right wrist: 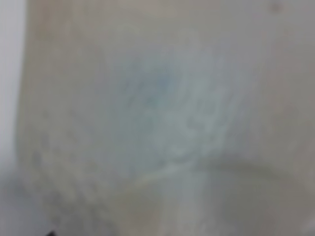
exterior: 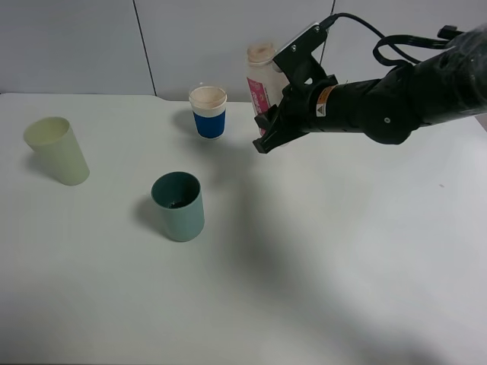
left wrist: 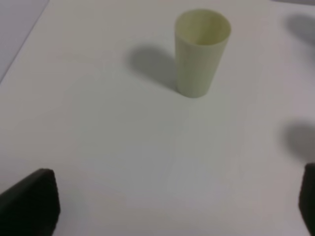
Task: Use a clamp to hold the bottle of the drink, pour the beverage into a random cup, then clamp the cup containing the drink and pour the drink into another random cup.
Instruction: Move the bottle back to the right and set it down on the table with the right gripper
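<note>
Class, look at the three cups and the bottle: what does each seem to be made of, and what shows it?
Teal cup: likely plastic, matt, evenly coloured.
Pale yellow-green cup: likely plastic too, matt, plain walls.
Blue-banded cup: probably paper, printed band, beige rim.
Bottle: seemingly plastic, milky white body, pink label.

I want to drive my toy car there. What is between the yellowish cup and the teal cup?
Nothing, just bare white table between the pale yellow-green cup and the teal-green cup. The high camera view shows it.
</note>
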Available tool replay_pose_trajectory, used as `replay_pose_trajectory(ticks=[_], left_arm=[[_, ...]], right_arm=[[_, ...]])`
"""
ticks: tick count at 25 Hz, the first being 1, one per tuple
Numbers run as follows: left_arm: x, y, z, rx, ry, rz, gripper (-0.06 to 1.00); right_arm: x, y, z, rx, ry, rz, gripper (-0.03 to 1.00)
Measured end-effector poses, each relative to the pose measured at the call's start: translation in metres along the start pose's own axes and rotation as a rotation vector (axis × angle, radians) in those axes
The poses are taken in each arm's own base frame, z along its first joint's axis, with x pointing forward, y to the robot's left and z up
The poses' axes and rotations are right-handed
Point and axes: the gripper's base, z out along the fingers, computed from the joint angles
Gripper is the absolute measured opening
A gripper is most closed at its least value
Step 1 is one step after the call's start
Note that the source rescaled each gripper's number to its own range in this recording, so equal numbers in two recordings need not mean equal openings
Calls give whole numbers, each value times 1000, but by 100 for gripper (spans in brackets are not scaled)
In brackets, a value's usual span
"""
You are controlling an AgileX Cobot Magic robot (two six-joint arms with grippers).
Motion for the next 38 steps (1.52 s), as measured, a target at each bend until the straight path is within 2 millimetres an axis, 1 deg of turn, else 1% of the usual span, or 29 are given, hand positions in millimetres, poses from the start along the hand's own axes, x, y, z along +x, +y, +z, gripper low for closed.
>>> replay_pose_trajectory(ticks=[8,14,22,38], left_arm=[[0,0,0,0,0,0,93],[0,0,0,0,0,0,93],[0,0,0,0,0,0,93],[0,0,0,0,0,0,93]], right_arm=[[4,-14,-1,54,1,-62,0],[-1,-23,1,121,-87,-34,0],[17,-18,22,135,-127,-10,0],[46,-16,46,196,-168,61,0]])
